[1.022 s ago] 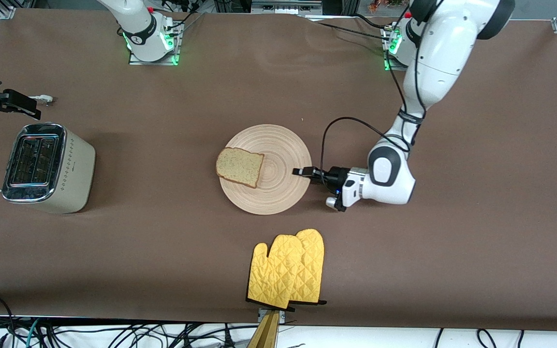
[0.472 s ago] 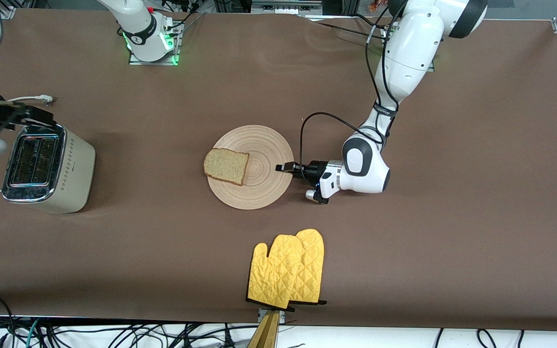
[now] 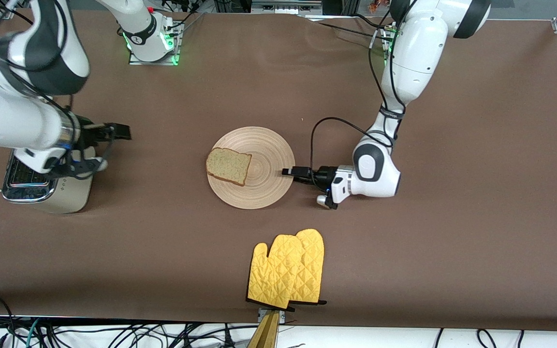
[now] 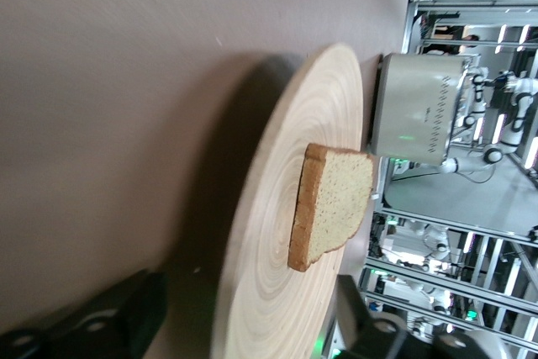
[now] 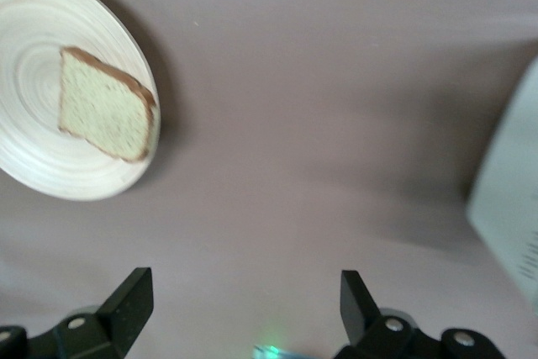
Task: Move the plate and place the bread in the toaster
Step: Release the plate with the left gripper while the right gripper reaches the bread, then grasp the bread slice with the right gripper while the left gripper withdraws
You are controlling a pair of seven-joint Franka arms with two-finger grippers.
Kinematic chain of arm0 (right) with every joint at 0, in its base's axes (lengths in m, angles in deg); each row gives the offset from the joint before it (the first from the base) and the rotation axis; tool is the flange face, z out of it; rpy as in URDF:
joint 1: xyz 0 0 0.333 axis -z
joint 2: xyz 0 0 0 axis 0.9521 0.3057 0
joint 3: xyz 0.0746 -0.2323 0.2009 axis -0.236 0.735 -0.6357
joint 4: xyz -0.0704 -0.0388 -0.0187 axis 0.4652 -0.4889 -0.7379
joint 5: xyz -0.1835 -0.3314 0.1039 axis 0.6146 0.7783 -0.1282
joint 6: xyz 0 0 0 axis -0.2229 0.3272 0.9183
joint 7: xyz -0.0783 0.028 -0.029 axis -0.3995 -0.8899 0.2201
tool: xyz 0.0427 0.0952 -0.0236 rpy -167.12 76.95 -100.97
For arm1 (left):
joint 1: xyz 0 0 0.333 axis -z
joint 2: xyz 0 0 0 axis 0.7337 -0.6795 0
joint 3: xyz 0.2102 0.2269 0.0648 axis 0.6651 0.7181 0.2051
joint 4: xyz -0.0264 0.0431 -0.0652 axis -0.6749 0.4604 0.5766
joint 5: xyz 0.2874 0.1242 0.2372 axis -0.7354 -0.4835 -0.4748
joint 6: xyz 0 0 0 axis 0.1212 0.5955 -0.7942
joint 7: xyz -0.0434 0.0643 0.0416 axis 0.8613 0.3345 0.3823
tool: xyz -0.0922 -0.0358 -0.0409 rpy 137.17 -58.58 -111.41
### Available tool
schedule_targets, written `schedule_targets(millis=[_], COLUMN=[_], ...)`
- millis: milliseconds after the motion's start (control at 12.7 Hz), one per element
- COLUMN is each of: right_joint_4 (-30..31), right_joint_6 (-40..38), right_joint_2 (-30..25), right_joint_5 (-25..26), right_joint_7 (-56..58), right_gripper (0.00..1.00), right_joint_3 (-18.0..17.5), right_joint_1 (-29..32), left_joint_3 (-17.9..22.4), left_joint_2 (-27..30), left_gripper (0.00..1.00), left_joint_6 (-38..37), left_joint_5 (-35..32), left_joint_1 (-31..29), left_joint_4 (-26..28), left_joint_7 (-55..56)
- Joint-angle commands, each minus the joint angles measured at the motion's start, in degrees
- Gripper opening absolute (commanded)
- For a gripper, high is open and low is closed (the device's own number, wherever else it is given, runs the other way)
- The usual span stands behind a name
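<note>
One plate (image 3: 252,167), mid-table. One bread (image 3: 228,166) slice on it, toward right arm's end of plate. One toaster (image 3: 46,186), two slots, at right arm's end of table. Two yellow oven mitts (image 3: 286,268), overlapping, nearer front camera than plate. No readable writing.

Left gripper (image 3: 290,171) at plate rim, fingers spread, released, grasping nothing. Right gripper (image 3: 120,130) over table beside toaster, fingers spread, empty.

Both arms have glossy white shells with black joint bands; a black cable loops along the left arm (image 3: 406,53). Green lights glow at the bases.
</note>
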Motion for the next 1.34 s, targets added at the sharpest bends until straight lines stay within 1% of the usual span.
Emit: schedule_targets(millis=[0, 79, 157, 236, 315, 393, 472, 551, 629, 708, 865, 944, 1022, 1180, 1258], right_joint_4=[8.41, 11.57, 15.34, 19.12, 22.29, 25.37, 27.92, 31.17, 32.68, 33.13, 32.88, 32.87, 32.79, 32.0, 31.99], right_joint_6=[9.9, 13.5, 18.5, 24.73, 30.44, 36.16, 41.17, 45.66, 48.4, 49.13, 49.4, 49.75, 49.75, 49.75, 49.75], right_joint_2=[-0.78, -0.78, -0.78, -0.87, -0.78, -0.44, -0.08, -0.08, 0.09, 0.44, 2.81, 4.12, 4.75, 5.37, 5.46], right_joint_5=[-4.17, -7.15, -10.14, -11.3, -11.39, -11.57, -13.31, -17.77, -20.77, -21.06, -21.59, -22.03, -22.81, -23.09, -23.09], right_joint_7=[-7.0, -10.69, -11.51, -12.13, -13.35, -15.19, -16.77, -17.4, -16.8, -16.53, -13.56, -10.84, -8.99, -8.27, -8.18], right_gripper=[0.98, 0.98, 0.97, 0.97, 0.92, 0.9, 0.88, 0.86, 0.86, 0.85, 0.77, 0.7, 0.58, 0.51, 0.47], right_joint_3=[0.11, 0.02, 0.02, -1.11, -2.51, -3.48, -5.58, -6.56, -7.44, -9.01, -9.38, -9.47, -9.9, -10.0, -10.08], right_joint_1=[-2.13, -3.1, -3.81, -4.68, -4.78, -4.87, -4.87, -4.87, -4.95, -4.87, -4.87, -4.87, -4.87, -4.87, -4.87], left_joint_3=[2.73, 2.65, 2.13, 1.69, 1.68, 1.59, 1.59, 1.59, 1.59, 1.59, 1.51, 1.51, 1.51, 1.51, 1.51], left_joint_2=[2.62, 4.62, 7.43, 10.76, 14.8, 18.49, 22.27, 27.53, 32.37, 36.42, 40.05, 41.37, 44.25, 48.04, 50.67], left_gripper=[1.0, 1.0, 1.0, 1.0, 1.0, 1.0, 1.0, 1.0, 1.0, 1.0, 1.0, 1.0, 1.0, 1.0, 1.0], left_joint_6=[-10.16, -12.11, -12.3, -12.31, -12.04, -11.26, -8.38, -4.0, 0.05, 3.13, 5.44, 6.23, 6.76, 14.37, 15.11], left_joint_5=[-9.15, -15.38, -21.62, -26.29, -30.08, -34.99, -41.83, -48.51, -52.75, -55.75, -60.94, -62.28, -62.38, -62.28, -62.29], left_joint_1=[-9.14, -13.79, -17.67, -20.06, -21.47, -22.44, -23.32, -23.59, -24.12, -24.47, -27.09, -27.29, -27.64, -27.81, -28.25], left_joint_4=[2.65, 2.65, 2.83, 3.52, 5.1, 6.33, 8.0, 11.93, 15.36, 18.01, 19.61, 21.09, 24.68, 31.54, 34.26], left_joint_7=[-2.51, -1.99, -1.46, -0.24, 1.87, 3.45, 3.73, 3.73, 3.73, 3.73, 3.73, 3.73, 3.91, 3.82, 3.82])
